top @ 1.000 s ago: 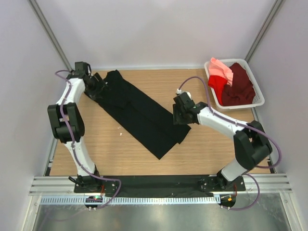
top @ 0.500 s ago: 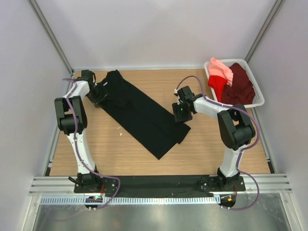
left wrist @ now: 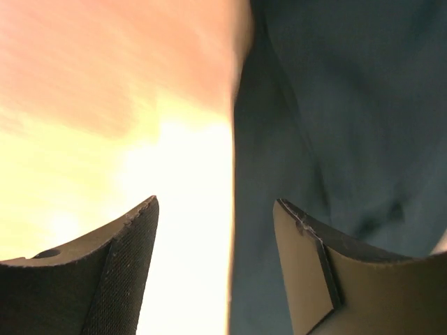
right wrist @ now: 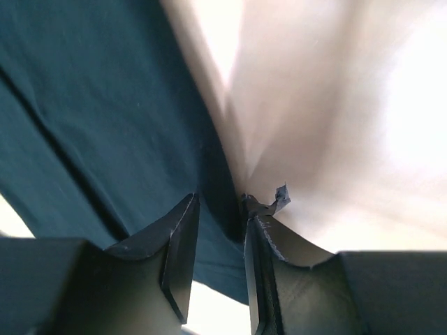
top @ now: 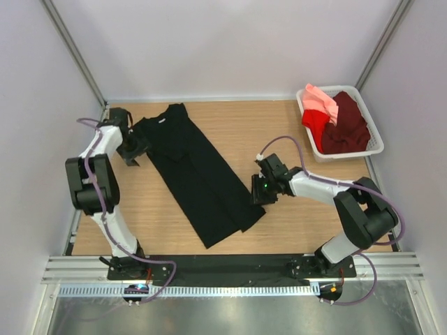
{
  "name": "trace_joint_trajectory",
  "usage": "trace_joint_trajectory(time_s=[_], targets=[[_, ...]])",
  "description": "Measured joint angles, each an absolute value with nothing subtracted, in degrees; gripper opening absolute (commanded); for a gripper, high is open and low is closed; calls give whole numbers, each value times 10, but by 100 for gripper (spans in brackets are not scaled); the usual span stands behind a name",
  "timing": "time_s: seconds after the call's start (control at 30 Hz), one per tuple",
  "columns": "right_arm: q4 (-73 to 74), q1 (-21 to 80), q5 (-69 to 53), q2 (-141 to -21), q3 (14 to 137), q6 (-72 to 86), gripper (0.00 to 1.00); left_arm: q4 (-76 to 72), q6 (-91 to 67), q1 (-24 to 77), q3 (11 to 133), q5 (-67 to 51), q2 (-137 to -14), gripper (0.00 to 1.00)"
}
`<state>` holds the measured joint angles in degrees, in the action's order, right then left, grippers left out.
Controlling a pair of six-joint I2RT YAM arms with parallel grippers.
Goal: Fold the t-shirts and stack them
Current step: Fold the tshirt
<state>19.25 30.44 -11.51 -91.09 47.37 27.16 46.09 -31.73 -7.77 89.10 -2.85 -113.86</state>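
Observation:
The black t-shirt (top: 199, 178) lies folded into a long strip, running diagonally from the far left toward the near middle of the table. A small white label (top: 162, 120) shows at its far end. My left gripper (top: 133, 148) sits at the strip's far left edge. In the left wrist view this gripper (left wrist: 216, 201) is open, and the cloth edge (left wrist: 328, 105) runs between the jaws. My right gripper (top: 260, 190) is at the strip's near right edge. In the right wrist view it (right wrist: 218, 199) is partly open over the edge of the dark cloth (right wrist: 105, 91).
A white basket (top: 353, 153) stands at the far right and holds salmon-pink (top: 320, 100), red (top: 316, 124) and maroon (top: 346, 125) t-shirts. Grey walls close in the table on three sides. The arm bases stand on the black rail (top: 223, 264) at the near edge.
The black t-shirt has swung and slid toward the near left, steeper on the table. The right gripper moved nearer with the shirt's edge and narrowed. The left gripper moved nearer along the left edge.

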Motion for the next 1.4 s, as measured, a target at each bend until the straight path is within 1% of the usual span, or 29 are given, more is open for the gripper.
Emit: trace_joint_trajectory(time_s=[0.03,0.17,0.27,0.33,0.43,0.5,0.53,0.6,0.63,0.67,0.73,0.87,0.9,0.93,1.0,1.03,1.13,1.23,1.4], targets=[[193,317,-113,-898,461,282,38,449,-321,-75,846,-48,-1101,68],[209,350,-109,-849,419,320,46,402,-340,-46,656,-111,-951,68],[228,349,-95,-823,408,332,48,378,-354,-19,534,-156,-865,68],[236,348,-88,-799,397,336,47,368,-366,-18,462,-173,-819,69],[246,348,-86,-754,372,338,42,352,-392,-20,380,-190,-763,68],[245,348,-86,-736,355,339,35,350,-413,-13,346,-197,-732,67],[245,348,-87,-733,349,340,31,349,-423,-8,338,-198,-722,67],[238,348,-91,-733,333,340,25,341,-437,2,334,-200,-714,67],[234,348,-94,-732,325,340,21,336,-443,6,334,-200,-713,68],[227,348,-97,-731,316,340,14,330,-448,8,334,-199,-712,68],[216,348,-105,-722,304,343,5,326,-453,10,335,-190,-711,68],[189,349,-116,-699,275,365,4,343,-461,9,383,-149,-736,69],[184,351,-119,-692,268,372,5,348,-461,6,409,-139,-754,69],[179,356,-121,-682,260,380,14,350,-460,2,442,-131,-776,69],[186,367,-121,-657,249,398,23,353,-458,-12,509,-118,-823,69],[197,369,-121,-642,249,403,30,349,-455,-21,547,-110,-848,68],[227,373,-108,-591,251,410,38,351,-445,-47,662,-93,-941,66],[274,373,-86,-566,281,409,40,346,-434,-64,746,-86,-1030,63],[306,373,-58,-596,369,398,41,362,-412,-73,851,-80,-1153,62]])
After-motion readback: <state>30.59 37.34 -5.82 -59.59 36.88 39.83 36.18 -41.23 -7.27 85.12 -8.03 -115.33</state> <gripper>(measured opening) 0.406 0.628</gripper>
